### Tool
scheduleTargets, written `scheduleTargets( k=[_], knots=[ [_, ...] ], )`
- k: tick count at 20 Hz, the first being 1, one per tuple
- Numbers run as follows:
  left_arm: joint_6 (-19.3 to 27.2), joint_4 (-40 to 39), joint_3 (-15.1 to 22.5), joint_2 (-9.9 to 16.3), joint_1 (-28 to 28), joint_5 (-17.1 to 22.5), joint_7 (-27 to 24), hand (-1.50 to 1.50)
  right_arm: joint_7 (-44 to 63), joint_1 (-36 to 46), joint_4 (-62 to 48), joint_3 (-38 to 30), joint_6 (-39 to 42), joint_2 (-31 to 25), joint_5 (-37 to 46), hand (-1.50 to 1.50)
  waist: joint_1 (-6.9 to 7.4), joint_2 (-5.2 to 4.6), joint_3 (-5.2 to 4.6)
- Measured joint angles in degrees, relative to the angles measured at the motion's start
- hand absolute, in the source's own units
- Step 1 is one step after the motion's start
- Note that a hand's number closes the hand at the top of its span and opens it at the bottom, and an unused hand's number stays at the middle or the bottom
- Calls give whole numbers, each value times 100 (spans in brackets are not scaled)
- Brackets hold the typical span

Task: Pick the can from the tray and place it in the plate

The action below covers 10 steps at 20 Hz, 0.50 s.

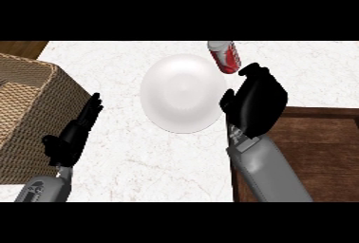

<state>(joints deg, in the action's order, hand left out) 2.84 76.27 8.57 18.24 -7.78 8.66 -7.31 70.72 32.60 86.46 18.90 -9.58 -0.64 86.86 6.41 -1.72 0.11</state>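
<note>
1. The right robot hand point(256, 102) sits just right of the plate, seen from its back. Its fingers curl forward toward the can, but whether they actually close round it is hidden from this angle, so I cannot tell if it grips.

2. The can point(224, 56) is red with a white or silver end. It lies tilted at the far tip of that hand, touching the fingers, just beyond the plate's upper right rim. It is not over the middle of the plate.

3. The plate point(182, 92) is white and round, on the pale marbled tabletop point(140, 161), and nothing lies in it.

4. The left robot hand point(76, 130) rests at the view's left with fingers straight and pointing up, holding nothing, beside the woven wicker basket point(32, 95).

5. A dark wooden surface point(319, 147) lies under and to the right of the right forearm.

6. Progress, as I judge it: the can is out of the tray and close to the plate, so the pick and most of the carry look done. What remains is to bring it over the plate, set it down and let go.

7. Writing: pale marks show on the can's red side, but no brand or word can be read.
</note>
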Motion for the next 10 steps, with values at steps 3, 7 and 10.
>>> scheduleTargets(
  k=[3, 7, 10],
  knots=[
    [-20, -27, -6, -15, -36, 6, -25, 0, -16, 158, -293, -343, -261, 3, -200, -150, 33, -11, 2],
    [-4, -57, 22, -60, -56, -14, -3, 0, -83, 356, -504, -661, -695, 8, -232, -150, 41, 2, 6],
    [1, -98, 6, -49, -63, -29, -10, 0, -196, 428, -428, -833, -1124, 14, -109, -150, -11, 30, 8]
  ],
)
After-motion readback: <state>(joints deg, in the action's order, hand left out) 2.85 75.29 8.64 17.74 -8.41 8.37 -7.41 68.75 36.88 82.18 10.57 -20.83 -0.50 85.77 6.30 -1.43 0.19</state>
